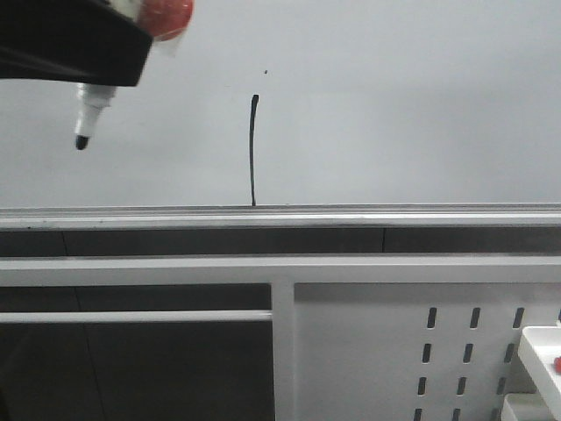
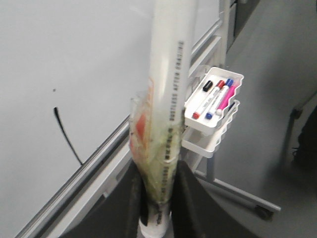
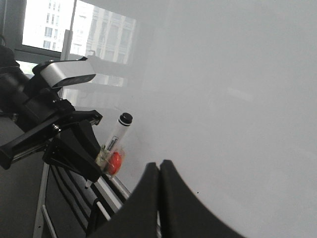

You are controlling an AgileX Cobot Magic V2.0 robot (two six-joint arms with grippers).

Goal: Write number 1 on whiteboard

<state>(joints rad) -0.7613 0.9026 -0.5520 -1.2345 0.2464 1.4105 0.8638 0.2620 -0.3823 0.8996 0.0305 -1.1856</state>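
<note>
The number 1 point(image 1: 253, 149) is a thin black stroke on the whiteboard point(image 1: 394, 114), running down to the silver rail point(image 1: 351, 215), with a tiny dot point(image 1: 266, 72) above it. My left gripper point(image 1: 105, 54) is at the upper left, shut on a white marker pen point(image 1: 90, 110) with a red blob. The pen's black tip points down, left of the stroke, and contact with the board cannot be told. In the left wrist view the pen point(image 2: 171, 99) stands between the left gripper's point(image 2: 157, 210) fingers, with the stroke point(image 2: 67, 136) beside it. My right gripper point(image 3: 159, 166) is shut and empty near the board point(image 3: 223, 99).
A white perforated metal panel point(image 1: 394, 351) hangs below the rail. A white tray point(image 2: 214, 106) with several coloured markers hangs on the board's stand, and shows in the front view point(image 1: 539, 368) at the lower right. The right wrist view shows my left arm point(image 3: 44, 124) and windows behind.
</note>
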